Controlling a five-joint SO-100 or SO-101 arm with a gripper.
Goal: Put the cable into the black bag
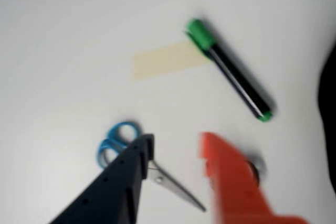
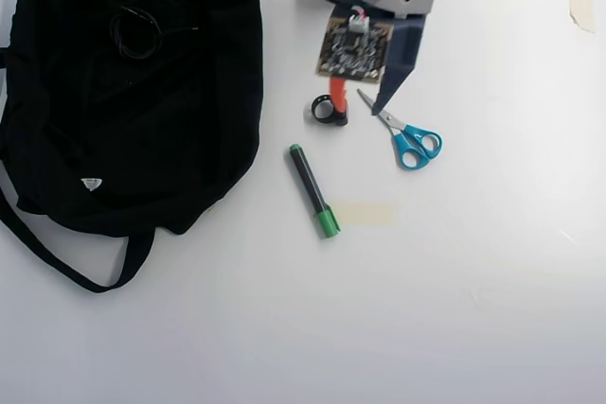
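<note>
So the black bag [image 2: 133, 92] takes up the whole top-left corner of the white desk [image 2: 473, 309] in the overhead view, with its strap looping down toward the left edge. A coiled black cable [image 2: 135, 31] sits on top of the bag's fabric near the top edge; I can't tell whether it's tucked inside an opening or just lying on the cloth.

The gripper [image 2: 358, 111] hangs near the middle of the top edge, and its jaws are spread wide with nothing between them. In the wrist view the gripper [image 1: 176, 148] shows one dark finger and one orange finger well apart, with scissor blades visible on the desk in the gap.

Blue-handled scissors [image 2: 405, 137] lie just beside the dark finger, blades pointing toward it; in the wrist view the scissors [image 1: 134, 158] are partly hidden behind that finger. A small black ring-shaped thing [image 2: 325, 109] sits right at the orange finger's tip, too blurry to identify.

A green-capped marker [image 2: 312, 191] lies around the desk's center, its cap end just beside a strip of beige tape [image 2: 365, 213]. The wrist view shows the marker [image 1: 231, 72] and tape [image 1: 168, 59] too.
</note>
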